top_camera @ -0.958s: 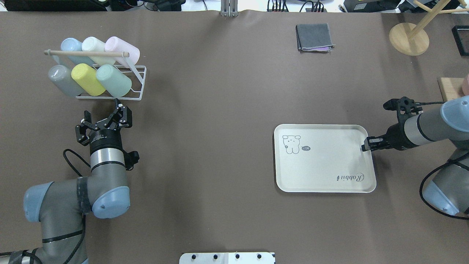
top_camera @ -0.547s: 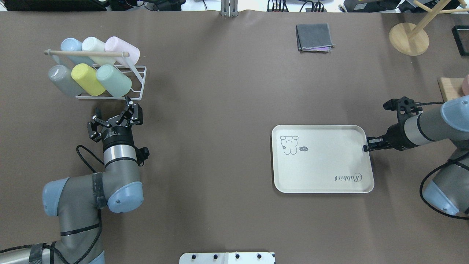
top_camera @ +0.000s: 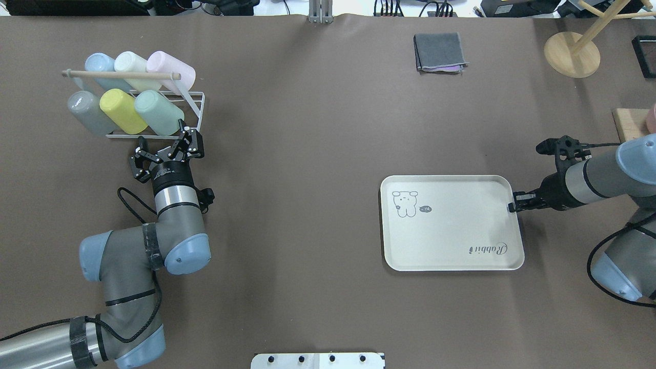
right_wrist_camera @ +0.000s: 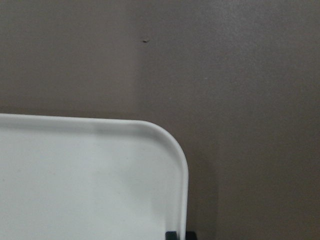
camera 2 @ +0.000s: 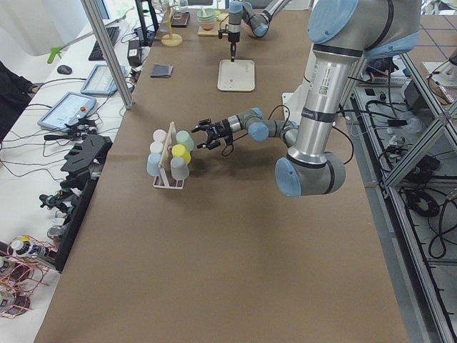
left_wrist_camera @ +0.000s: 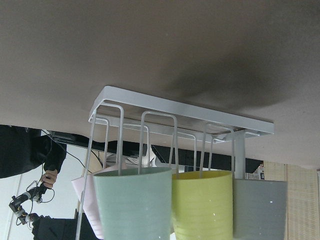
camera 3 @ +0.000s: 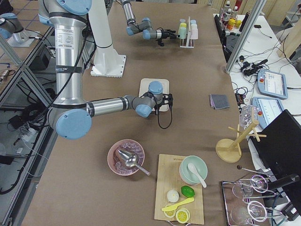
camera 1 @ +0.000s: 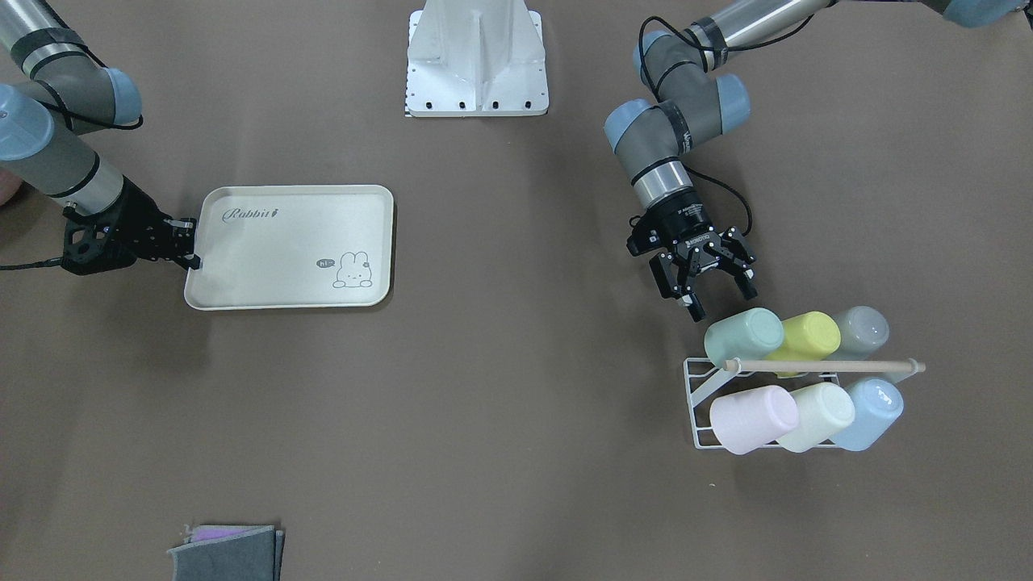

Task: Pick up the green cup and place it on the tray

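Observation:
The green cup (top_camera: pixel 159 111) lies tilted in a white wire rack (top_camera: pixel 199 110), rightmost of the near row; it also shows in the left wrist view (left_wrist_camera: pixel 132 205). My left gripper (top_camera: pixel 165 145) is open and empty, just short of the rack and aimed at the cup, not touching it. The cream tray (top_camera: pixel 451 230) with its bunny drawing lies flat at the table's right. My right gripper (top_camera: pixel 511 206) is shut on the tray's right rim, near a corner in the right wrist view (right_wrist_camera: pixel 180 165).
The rack also holds a yellow cup (top_camera: pixel 123 110), a grey cup (top_camera: pixel 89 111) and blue, cream and pink cups behind a wooden rod (top_camera: pixel 120 75). A folded grey cloth (top_camera: pixel 439 52) and a wooden stand (top_camera: pixel 571 54) sit at the far side.
My left arm has moved forward and to the right, bringing the open gripper up to the rack by the green cup. The tray has shifted slightly to the left.

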Tool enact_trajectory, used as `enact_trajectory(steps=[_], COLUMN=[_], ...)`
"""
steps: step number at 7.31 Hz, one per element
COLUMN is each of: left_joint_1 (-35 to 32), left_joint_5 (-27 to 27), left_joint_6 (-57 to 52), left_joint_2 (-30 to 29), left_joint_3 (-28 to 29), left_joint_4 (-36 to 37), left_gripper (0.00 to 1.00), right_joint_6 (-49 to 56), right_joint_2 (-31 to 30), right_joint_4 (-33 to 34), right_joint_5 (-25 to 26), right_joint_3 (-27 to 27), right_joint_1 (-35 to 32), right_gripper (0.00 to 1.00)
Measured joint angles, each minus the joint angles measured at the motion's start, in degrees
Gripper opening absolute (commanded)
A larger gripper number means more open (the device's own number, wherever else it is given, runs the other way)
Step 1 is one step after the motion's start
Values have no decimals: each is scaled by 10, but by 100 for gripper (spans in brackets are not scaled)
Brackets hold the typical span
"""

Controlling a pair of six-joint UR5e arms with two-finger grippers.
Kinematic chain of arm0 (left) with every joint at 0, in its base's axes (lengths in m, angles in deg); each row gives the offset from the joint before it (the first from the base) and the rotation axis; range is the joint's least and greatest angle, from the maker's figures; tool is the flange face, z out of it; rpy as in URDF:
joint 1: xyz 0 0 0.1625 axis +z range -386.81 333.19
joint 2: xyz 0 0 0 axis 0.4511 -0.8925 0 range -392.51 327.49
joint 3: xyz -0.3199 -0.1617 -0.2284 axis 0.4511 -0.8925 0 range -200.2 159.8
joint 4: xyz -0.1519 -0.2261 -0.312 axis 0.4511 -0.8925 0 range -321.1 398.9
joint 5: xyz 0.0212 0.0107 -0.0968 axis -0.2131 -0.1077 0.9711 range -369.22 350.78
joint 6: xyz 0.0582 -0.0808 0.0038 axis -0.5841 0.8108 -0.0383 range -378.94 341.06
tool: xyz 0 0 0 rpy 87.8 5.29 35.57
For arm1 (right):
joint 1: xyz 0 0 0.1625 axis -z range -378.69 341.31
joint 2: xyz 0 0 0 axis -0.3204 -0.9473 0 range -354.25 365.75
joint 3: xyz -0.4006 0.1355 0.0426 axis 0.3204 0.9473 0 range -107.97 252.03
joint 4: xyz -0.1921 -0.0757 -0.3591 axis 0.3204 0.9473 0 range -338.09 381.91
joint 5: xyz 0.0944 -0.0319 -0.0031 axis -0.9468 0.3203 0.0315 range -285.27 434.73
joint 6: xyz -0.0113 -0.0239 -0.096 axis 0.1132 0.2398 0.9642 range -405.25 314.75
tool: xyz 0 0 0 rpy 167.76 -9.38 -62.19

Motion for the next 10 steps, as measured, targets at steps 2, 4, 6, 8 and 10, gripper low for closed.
enact_trajectory(steps=[2, 4, 6, 8, 10], left_joint_1=[-12, -22, -28, -36, -40], left_joint_5=[0, 0, 0, 0, 0], left_joint_6=[-4, -32, -44, -46, -47], left_joint_2=[-5, -12, -18, -22, -26], left_joint_3=[26, 28, 29, 32, 40], left_joint_4=[-15, -17, -18, -18, -31], left_gripper=[98, 98, 98, 98, 98], right_joint_6=[0, 0, 0, 0, 0], right_joint_2=[1, 1, 2, 2, 5], right_joint_4=[0, 0, 0, 1, 10], right_joint_5=[1, 0, -1, -3, -13], right_joint_3=[2, 2, 2, 1, -4], right_joint_1=[0, 0, 0, 0, 0], right_gripper=[0, 0, 0, 0, 0])
